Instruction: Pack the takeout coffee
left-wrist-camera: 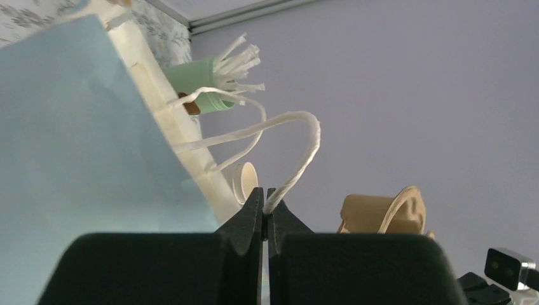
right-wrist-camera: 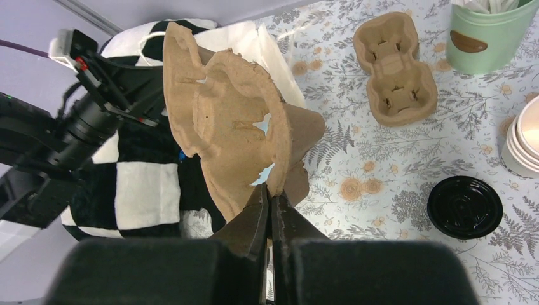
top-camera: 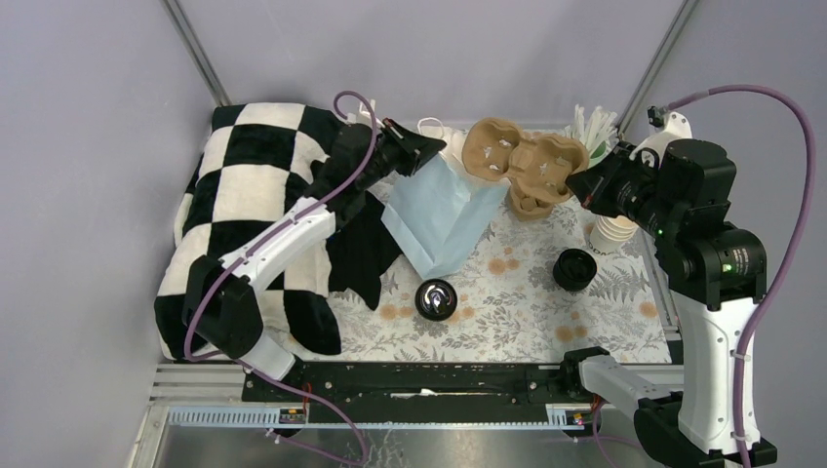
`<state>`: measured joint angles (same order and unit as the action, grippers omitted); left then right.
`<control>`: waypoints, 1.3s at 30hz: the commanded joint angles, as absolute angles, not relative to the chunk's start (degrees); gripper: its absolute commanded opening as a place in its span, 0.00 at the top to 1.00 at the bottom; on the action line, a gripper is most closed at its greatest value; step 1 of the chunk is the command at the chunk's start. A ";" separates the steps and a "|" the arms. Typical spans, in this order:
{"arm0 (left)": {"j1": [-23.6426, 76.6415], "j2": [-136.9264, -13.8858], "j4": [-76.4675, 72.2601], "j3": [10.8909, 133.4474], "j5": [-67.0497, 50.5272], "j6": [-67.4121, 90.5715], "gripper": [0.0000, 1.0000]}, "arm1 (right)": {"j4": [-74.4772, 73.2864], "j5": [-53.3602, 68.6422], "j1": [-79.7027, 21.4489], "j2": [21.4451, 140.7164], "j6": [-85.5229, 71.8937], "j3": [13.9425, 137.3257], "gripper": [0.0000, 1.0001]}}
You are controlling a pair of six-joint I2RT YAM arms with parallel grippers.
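The takeout coffee (top-camera: 436,299) stands on the floral mat near the front middle, seen from above as a round black lid. Neither gripper is close to it. My left gripper (top-camera: 426,148) (left-wrist-camera: 265,197) is shut on the white twisted handle (left-wrist-camera: 299,152) of the light blue paper bag (top-camera: 444,210) (left-wrist-camera: 76,127), which stands at the back. My right gripper (top-camera: 577,182) (right-wrist-camera: 272,194) is shut on the edge of a brown cardboard cup carrier (top-camera: 502,151) (right-wrist-camera: 229,121), held tilted in the air over the bag's mouth.
A second carrier (right-wrist-camera: 394,70) lies on the mat. A loose black lid (top-camera: 575,270) (right-wrist-camera: 464,206) sits beside a stack of lidless cups (top-camera: 614,231) (right-wrist-camera: 524,143). A green cup of stirrers (top-camera: 597,132) (right-wrist-camera: 486,32) stands back right; a checkered cloth (top-camera: 254,185) covers the left.
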<state>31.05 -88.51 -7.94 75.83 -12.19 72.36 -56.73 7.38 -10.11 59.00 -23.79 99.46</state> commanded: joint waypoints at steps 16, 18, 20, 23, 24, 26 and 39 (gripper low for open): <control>34.08 -99.62 -39.67 83.89 -15.17 80.63 1.00 | -54.92 8.80 -10.02 59.68 -23.52 102.61 1.00; 33.79 -101.17 -40.03 84.56 -17.41 81.65 1.00 | -54.76 8.61 -10.02 59.89 -23.31 103.10 1.00; 33.53 -102.44 -38.78 86.51 -20.10 80.09 1.00 | -54.92 8.70 -10.02 60.18 -22.79 103.63 1.00; 33.03 -105.04 -34.85 91.23 -26.31 77.82 1.00 | -55.14 8.32 -10.02 60.42 -21.71 104.33 1.00; 32.86 -105.67 -35.19 91.80 -28.33 77.97 1.00 | -55.28 8.13 -10.02 60.53 -21.23 104.62 1.00; 32.34 -106.71 -35.42 92.70 -32.12 77.67 1.00 | -55.41 8.17 -10.02 60.49 -20.18 105.13 1.00; 25.73 -110.83 -43.41 94.59 -55.75 80.86 1.00 | -52.86 6.53 -10.02 60.04 -3.37 104.89 1.00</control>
<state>27.44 -109.38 -35.55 91.26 -46.28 79.11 -57.01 6.48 -10.11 60.49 -10.31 105.06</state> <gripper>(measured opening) 0.013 0.021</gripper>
